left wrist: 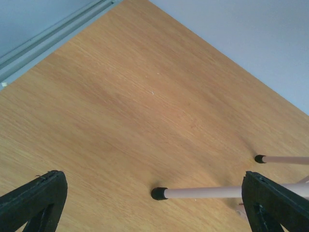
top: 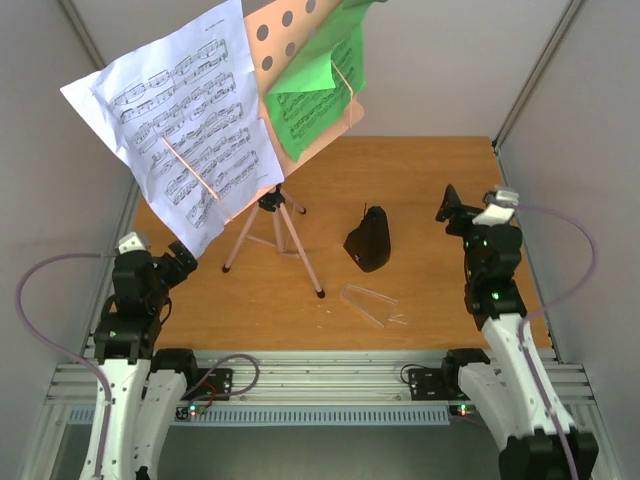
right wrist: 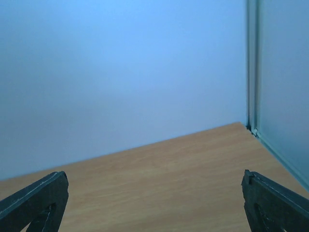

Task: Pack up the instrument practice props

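The pink tripod music stand (top: pixel 277 214) stands upright at the table's left centre, its hole-punched desk (top: pixel 283 30) high in the top view. A white sheet of music (top: pixel 180 130) leans on its left side and a green sheet (top: pixel 315 95) on its right. The black pyramid metronome (top: pixel 368 242) sits right of the tripod, and its clear cover (top: pixel 370 303) lies flat in front of it. My left gripper (top: pixel 183 258) is open near the tripod's left leg; in the left wrist view the gripper (left wrist: pixel 152 178) frames the black foot (left wrist: pixel 158 193) of that leg. My right gripper (top: pixel 453 208) (right wrist: pixel 154 181) is open and empty.
The wooden table (top: pixel 430 170) is enclosed by grey walls at the back and on both sides. A metal rail (top: pixel 320 385) runs along the near edge between the arm bases. A second tripod foot (left wrist: pixel 260 158) shows in the left wrist view.
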### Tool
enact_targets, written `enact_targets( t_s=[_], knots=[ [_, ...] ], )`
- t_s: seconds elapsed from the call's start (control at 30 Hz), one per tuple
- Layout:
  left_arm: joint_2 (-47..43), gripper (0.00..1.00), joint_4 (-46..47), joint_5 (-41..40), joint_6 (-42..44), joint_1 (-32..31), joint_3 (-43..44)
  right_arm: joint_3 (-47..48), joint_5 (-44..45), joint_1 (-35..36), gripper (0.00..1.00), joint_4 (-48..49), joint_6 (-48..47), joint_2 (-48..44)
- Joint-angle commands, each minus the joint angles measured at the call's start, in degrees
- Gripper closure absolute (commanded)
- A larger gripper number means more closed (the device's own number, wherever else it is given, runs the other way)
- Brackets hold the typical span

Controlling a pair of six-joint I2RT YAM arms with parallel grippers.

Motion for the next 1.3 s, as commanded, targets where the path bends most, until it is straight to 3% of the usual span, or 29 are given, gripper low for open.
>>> enact_targets(
  t_s=[0.0,0.07,0.2,0.3,0.43,0.6,0.7,0.8,1.03,1.27],
  knots=[
    [-1.18,0.01,-2.73,2.24,-0.65,0.02,4.12,1.54,5.33,0.11,0.01,-25.07,11.05,-8.02],
    [-0.39,0.01,-6.1,2.98,-1.14,-0.01,8.96,3.58,6.69,0.0,0.01,-31.64,14.22,-9.37],
    [1.46,0.01,-12.4,2.72,1.85,-0.01,19.64,3.36,-6.93,0.03,0.02,-31.46,12.44,-10.91],
    [1.08,0.01,-12.76,3.72,8.5,-0.03,21.92,5.38,-12.67,0.03,0.01,-33.18,14.15,-9.78],
    [-0.36,0.01,-12.44,5.5,15.27,0.01,21.68,11.07,-15.81,0.05,0.01,-41.11,18.77,-5.98],
    [-3.34,0.01,-8.51,3.92,19.69,-0.03,14.68,14.06,-27.72,1.56,0.04,-43.51,14.88,-6.36],
    [-6.32,0.01,-6.16,2.82,20.45,-0.03,11.51,17.17,-30.88,6.26,0.09,-47.8,10.42,-4.74],
    [-9.1,0.01,-4.22,2.48,20.28,-0.04,9.31,19.22,-26.07,14.85,0.12,-50.23,7.95,-2.06],
    [-8.63,0.01,-4.33,3.03,20.39,-0.03,10.55,16.6,-12.32,38.96,0.17,-35.68,3.84,6.88],
    [-6.65,0.01,0.48,5.71,18.2,-0.02,11.37,18.05,-14.06,46.18,0.37,-18.02,1.87,23.31]
  ],
)
